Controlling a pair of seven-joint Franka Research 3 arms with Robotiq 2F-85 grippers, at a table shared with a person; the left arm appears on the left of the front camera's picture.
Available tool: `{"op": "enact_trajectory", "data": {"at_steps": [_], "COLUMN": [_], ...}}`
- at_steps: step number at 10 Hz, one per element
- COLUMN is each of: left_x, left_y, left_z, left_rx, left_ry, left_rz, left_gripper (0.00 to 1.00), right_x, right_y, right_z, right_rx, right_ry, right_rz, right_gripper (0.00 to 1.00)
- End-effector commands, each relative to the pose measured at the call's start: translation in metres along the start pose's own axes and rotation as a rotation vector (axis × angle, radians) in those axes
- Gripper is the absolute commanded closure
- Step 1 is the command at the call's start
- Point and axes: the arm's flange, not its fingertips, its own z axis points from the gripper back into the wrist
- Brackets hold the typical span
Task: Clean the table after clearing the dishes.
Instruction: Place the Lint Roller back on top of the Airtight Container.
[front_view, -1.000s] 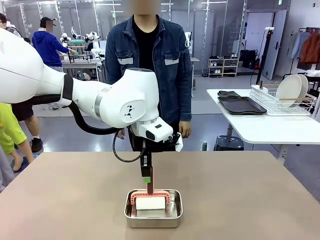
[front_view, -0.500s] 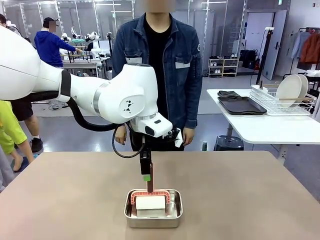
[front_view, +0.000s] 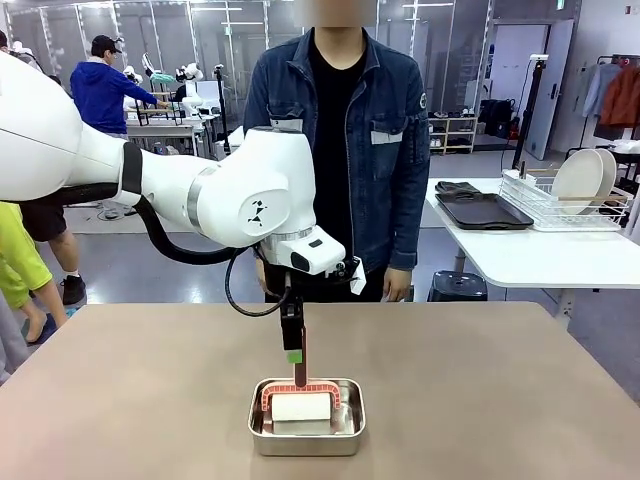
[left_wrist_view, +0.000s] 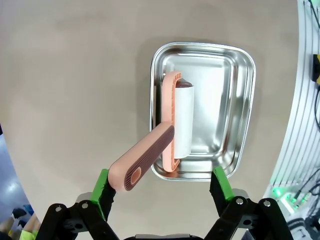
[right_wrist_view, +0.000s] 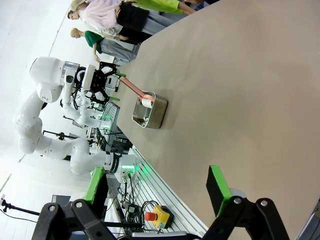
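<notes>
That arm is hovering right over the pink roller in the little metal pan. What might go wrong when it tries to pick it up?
The left gripper is open, and the roller's handle lies near one finger, not centred. Closing now may push it aside or catch it off-centre.

The roller leans in the light steel pan. Lifting it could drag or tip the pan on the table.

A person stands close at the far edge, so a wide swing may come near them.

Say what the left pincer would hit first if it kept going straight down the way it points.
Likely the roller's pink handle, which rises between the open left pincer fingers toward the wrist. Beyond it lie the white roller and the steel pan on the table. Depth is hard to judge.
</notes>
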Motion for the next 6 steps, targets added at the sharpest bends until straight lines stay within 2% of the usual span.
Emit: {"op": "enact_trajectory", "data": {"at_steps": [1, 5, 6], "left_x": [0.0, 0.0, -0.049], "left_y": [-0.001, 0.0, 0.015], "left_z": [0.001, 0.0, 0.023], "left_rx": [0.011, 0.0, -0.072], "left_ry": [0.01, 0.0, -0.126], "left_rz": [-0.008, 0.0, 0.091], "left_gripper": [0.04, 0.04, 0.04], "right_x": [-0.001, -0.001, -0.001], "right_y": [0.002, 0.002, 0.002], "right_z": [-0.001, -0.001, -0.001], "right_rx": [-0.006, -0.006, -0.006], "right_ry": [-0.015, -0.015, -0.015], "right_rz": [0.007, 0.007, 0.007], "right_gripper": [0.0, 0.0, 0.0]}}
